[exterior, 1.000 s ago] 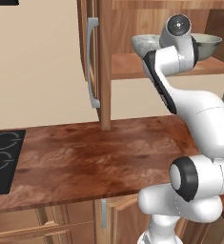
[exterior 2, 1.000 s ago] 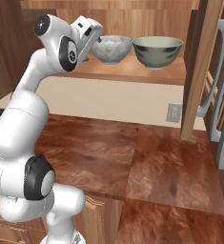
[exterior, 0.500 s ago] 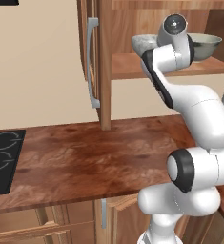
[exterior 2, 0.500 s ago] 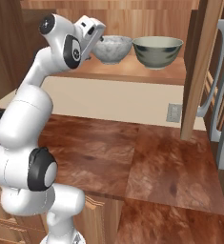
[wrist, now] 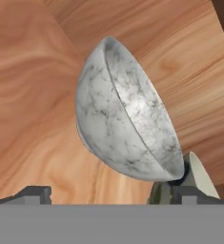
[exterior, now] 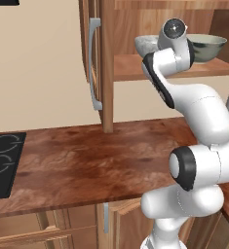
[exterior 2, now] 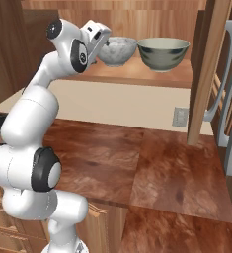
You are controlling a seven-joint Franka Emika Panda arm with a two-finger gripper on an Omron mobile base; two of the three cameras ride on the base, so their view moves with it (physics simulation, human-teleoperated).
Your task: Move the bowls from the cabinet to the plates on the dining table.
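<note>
The robot's glossy white arm (exterior: 203, 112) was built of rounded, bulbous plastic segments. Black bands ringed its joints, with a wide dark disc at the elbow (exterior 2: 46, 169). A round grey cap with a pale centre (exterior: 174, 28) closed the wrist housing. Two small dark grey, blocky finger tips (wrist: 35, 194) ended the hand.

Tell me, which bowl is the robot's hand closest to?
The pale grey speckled bowl. The open gripper is right beside it on the cabinet shelf, while the grey-green bowl with the cream inside sits farther along, on its other side.
</note>
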